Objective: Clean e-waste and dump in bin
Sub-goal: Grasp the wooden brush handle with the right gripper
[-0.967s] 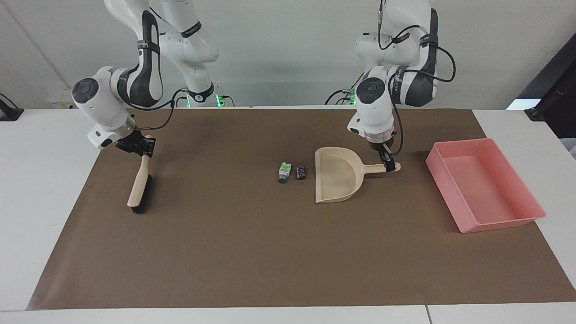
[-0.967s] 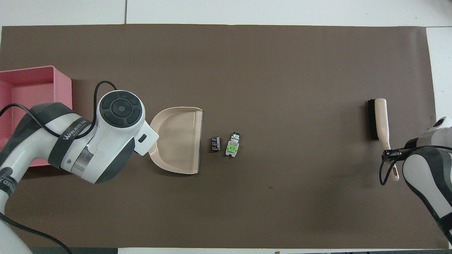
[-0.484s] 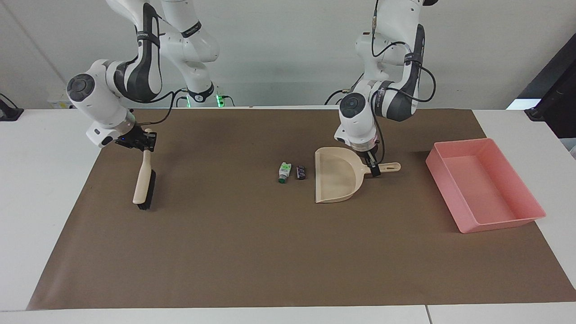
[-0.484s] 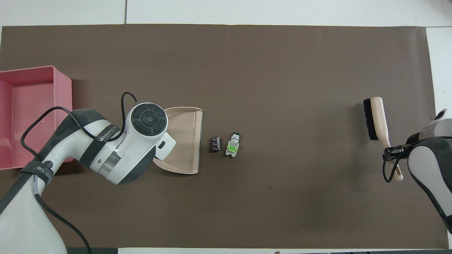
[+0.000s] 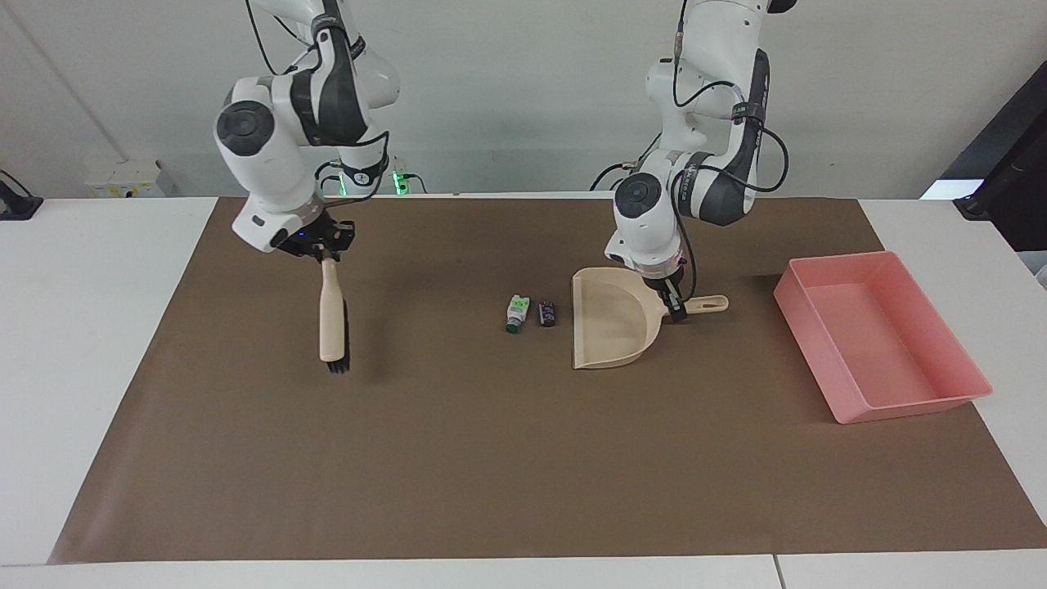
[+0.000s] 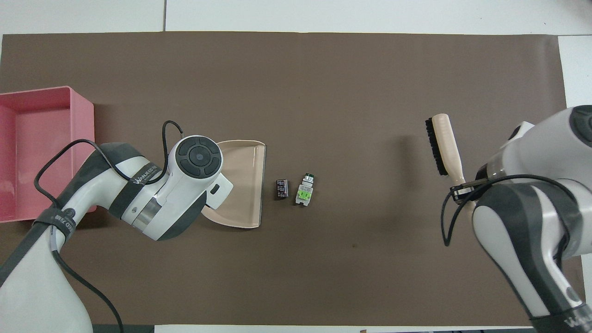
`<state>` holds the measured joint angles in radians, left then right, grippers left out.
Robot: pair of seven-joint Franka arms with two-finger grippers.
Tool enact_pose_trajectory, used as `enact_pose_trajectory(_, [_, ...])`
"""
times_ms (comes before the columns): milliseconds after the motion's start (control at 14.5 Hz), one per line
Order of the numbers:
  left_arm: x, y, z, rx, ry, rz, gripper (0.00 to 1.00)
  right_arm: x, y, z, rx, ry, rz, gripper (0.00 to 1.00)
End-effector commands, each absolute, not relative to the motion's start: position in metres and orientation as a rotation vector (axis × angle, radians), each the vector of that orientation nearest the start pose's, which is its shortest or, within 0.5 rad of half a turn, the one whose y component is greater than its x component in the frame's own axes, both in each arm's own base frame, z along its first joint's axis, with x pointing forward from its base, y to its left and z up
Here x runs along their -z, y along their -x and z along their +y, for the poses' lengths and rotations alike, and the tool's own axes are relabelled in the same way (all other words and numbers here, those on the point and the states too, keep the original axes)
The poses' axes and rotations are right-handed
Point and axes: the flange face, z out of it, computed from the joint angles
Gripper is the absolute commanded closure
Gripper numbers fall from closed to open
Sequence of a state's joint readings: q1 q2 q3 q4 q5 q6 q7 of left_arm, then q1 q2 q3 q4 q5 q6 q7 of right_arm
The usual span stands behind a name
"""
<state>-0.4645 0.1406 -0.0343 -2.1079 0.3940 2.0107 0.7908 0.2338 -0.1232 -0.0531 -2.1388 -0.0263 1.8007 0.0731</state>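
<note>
The e-waste lies mid-mat as two pieces: a white cylinder with a green label and a small dark block. The block is just off the open lip of the beige dustpan. My left gripper is down at the dustpan's handle, close to the pan; the arm hides it in the overhead view. My right gripper is shut on the handle of the beige brush, which hangs bristles-down over the mat. The pink bin stands at the left arm's end.
A brown mat covers most of the white table. The brush hangs over the mat between the e-waste and the right arm's end. The dustpan sits between the e-waste and the bin.
My right arm has lifted the brush and carried it toward the e-waste. My left gripper has come down toward the dustpan's handle, near the pan.
</note>
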Motion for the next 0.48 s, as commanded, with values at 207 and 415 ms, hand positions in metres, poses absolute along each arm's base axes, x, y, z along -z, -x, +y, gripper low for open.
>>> enact_pose_trajectory(207, [-0.333, -0.482, -0.231, -0.384, 2.051, 1.92, 0.91, -0.424, -0.442, 0.227, -0.321, 3.245, -0.001, 1.0])
enact_pose_trajectory(415, [-0.347, -0.491, -0.223, -0.373, 2.074, 1.891, 1.0, -0.412, -0.421, 0.276, -0.31, 3.27, 0.005, 1.0])
